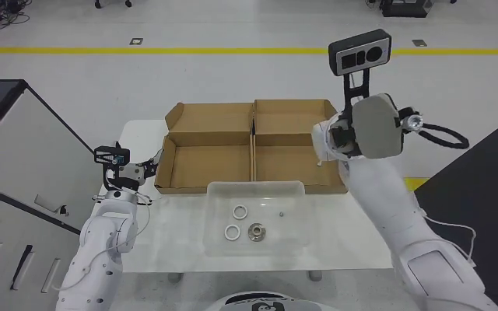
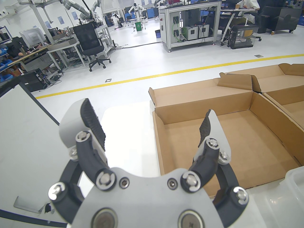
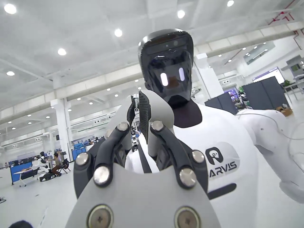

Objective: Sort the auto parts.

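A clear plastic tray (image 1: 214,233) at the table's front holds two white rings (image 1: 240,211) (image 1: 232,232), a round metal flanged part (image 1: 256,231) and a tiny dark piece (image 1: 281,210). Behind it stand two open cardboard boxes, the left box (image 1: 206,167) (image 2: 225,138) and the right box (image 1: 296,163) (image 2: 280,81), the left one bare inside, the right one holding a small light-coloured part. My left gripper (image 2: 147,110) (image 1: 152,167) hangs open and holds nothing, just outside the left box's left wall. My right gripper (image 3: 136,104) (image 1: 379,124) is raised high over the right box's right end, shut on a small threaded metal part (image 3: 135,100).
The white table (image 1: 140,140) has a bare strip left of the boxes. A grey angled panel (image 1: 47,132) stands off the table's left side. The tray's corner (image 2: 294,179) lies close to the left box's front wall. Open floor with a yellow line (image 1: 156,50) lies beyond.
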Tool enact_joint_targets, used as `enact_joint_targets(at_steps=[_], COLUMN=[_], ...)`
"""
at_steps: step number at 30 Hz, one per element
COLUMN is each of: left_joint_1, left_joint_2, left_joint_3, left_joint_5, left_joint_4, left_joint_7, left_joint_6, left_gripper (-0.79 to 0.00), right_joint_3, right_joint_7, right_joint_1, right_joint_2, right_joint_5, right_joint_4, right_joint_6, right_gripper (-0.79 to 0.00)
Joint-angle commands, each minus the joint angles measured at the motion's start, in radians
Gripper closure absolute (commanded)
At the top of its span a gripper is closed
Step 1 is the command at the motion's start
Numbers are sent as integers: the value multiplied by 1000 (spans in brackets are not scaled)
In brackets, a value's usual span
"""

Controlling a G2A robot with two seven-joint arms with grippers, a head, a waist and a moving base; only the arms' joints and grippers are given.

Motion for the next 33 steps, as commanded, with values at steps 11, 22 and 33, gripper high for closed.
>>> enact_joint_targets(at_steps=[11,22,33], left_joint_1=[0,0,0], left_joint_2=[0,0,0], left_joint_3=[0,0,0], left_joint_5=[0,0,0], left_joint_4=[0,0,0], left_joint_7=[0,0,0], left_joint_6=[0,0,0], left_gripper=[-785,-785,-785], right_joint_3=[50,125,114], right_joint_7=[-87,-162,-127], right_joint_1=[-3,-19,-37], right_joint_2=[-12,8,-10], right_joint_5=[-211,-521,-390], right_joint_4=[37,-9,-25], right_joint_6=[37,165,136], right_gripper=[0,0,0])
